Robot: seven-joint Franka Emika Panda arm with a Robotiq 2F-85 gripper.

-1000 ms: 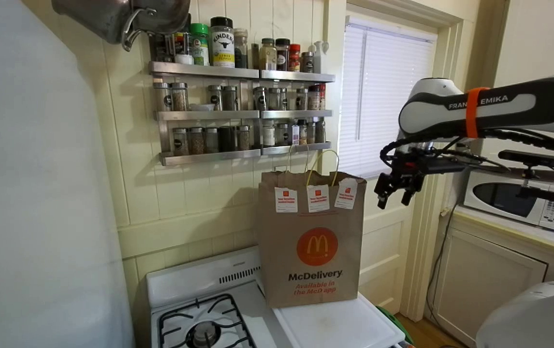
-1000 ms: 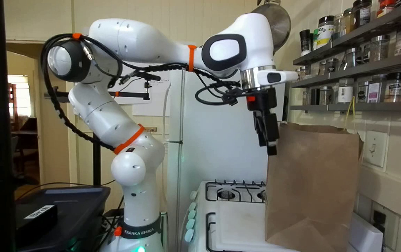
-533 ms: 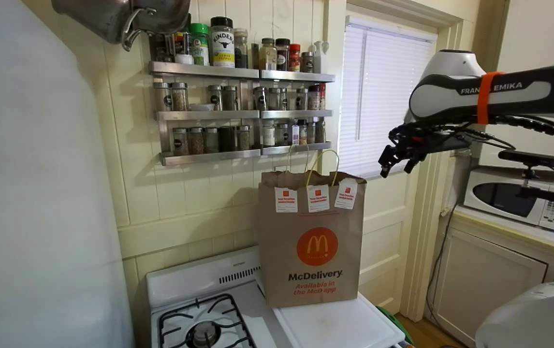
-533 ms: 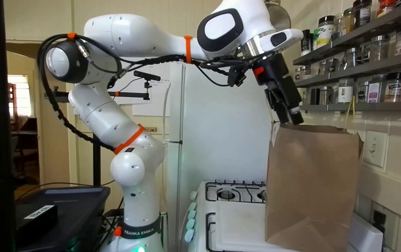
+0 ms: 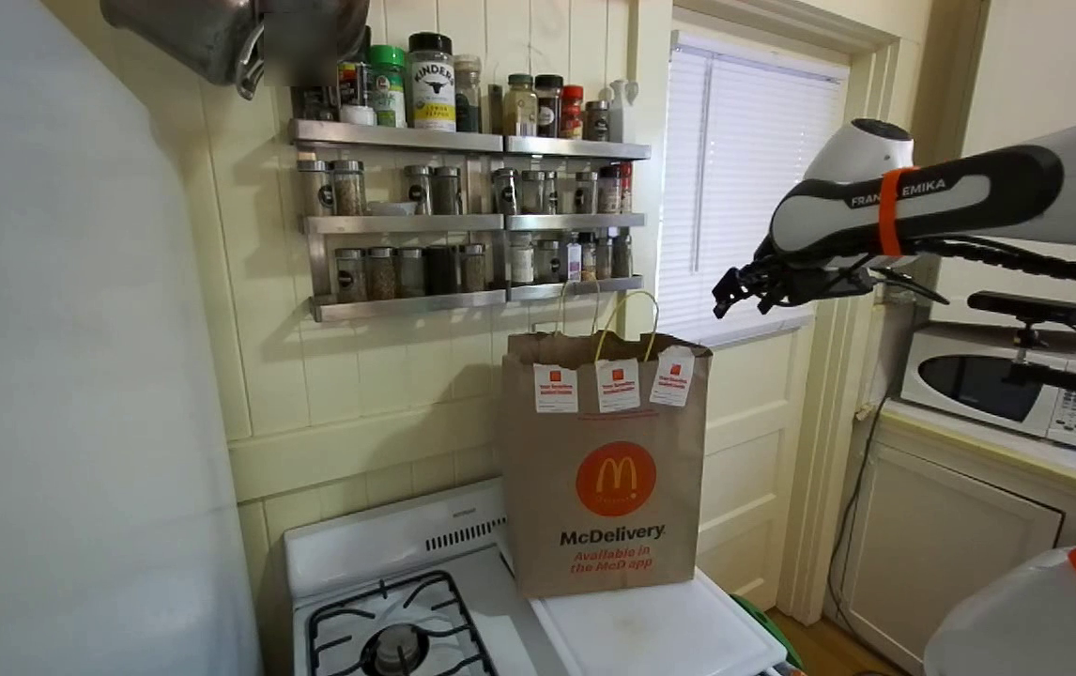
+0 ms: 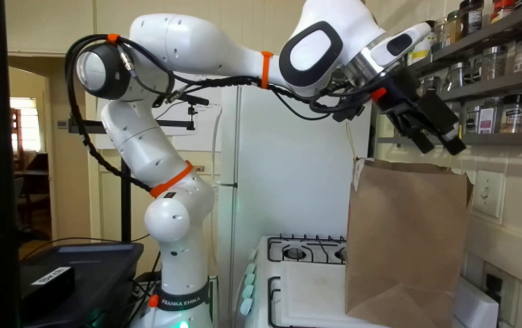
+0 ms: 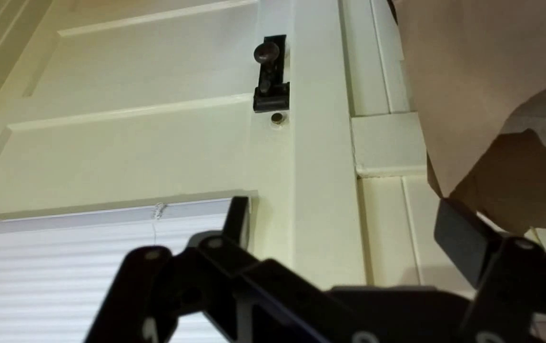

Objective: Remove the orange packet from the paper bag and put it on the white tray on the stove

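Pincer (image 7: 349,232) spread and empty, we should angle it down over the bag (image 5: 608,488) by the back edge of the stove (image 5: 502,615), dipping clear of the rim for the packet, hidden, presumably inside.

In an exterior view I've got the brown bag (image 5: 606,469), McDelivery print facing me, standing upright on the far part of the tray (image 5: 660,631), its ragged top open. The white tray lies flat on the stove's (image 5: 503,608) right side.
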